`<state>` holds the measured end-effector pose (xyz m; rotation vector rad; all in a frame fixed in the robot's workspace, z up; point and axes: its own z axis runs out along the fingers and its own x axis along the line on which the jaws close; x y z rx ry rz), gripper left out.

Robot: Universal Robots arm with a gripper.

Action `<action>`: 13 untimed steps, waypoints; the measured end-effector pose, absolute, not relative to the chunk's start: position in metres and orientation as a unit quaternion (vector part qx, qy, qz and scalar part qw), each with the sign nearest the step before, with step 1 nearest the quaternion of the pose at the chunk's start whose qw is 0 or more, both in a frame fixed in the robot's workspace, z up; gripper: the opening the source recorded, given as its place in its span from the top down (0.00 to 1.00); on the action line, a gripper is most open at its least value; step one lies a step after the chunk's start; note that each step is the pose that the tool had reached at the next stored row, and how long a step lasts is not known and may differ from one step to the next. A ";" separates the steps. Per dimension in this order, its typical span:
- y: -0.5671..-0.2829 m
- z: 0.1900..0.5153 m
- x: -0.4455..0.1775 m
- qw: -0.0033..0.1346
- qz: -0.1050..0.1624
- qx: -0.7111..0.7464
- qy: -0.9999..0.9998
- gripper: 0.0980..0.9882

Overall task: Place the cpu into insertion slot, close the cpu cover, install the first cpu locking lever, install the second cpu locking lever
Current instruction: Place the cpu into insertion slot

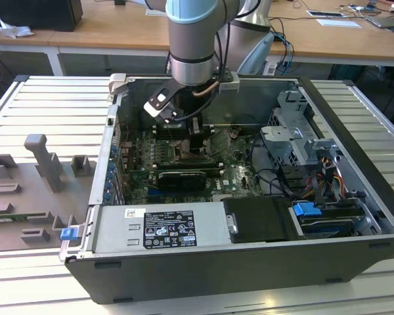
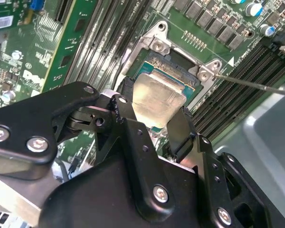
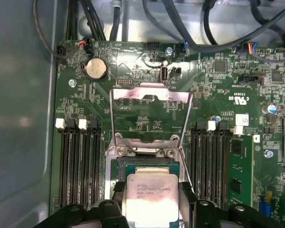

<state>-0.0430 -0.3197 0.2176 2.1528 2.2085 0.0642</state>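
The gripper (image 2: 154, 108) pinches the cpu (image 2: 157, 92) by opposite edges directly over the insertion slot (image 2: 176, 67), the cpu cover (image 3: 149, 90) lying open beyond its fingertips, evidently to clear entry.

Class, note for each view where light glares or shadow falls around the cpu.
In the second wrist view the cpu gives pale glare; in the first wrist view the raised cpu cover shines pinkish; in the exterior view the board lies dim under the gripper.
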 end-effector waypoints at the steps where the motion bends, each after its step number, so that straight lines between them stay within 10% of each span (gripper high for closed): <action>1: -0.319 0.217 -0.043 0.028 0.021 0.698 0.716 0.52; 13: -0.317 0.204 -0.043 0.029 0.020 0.706 0.707 0.52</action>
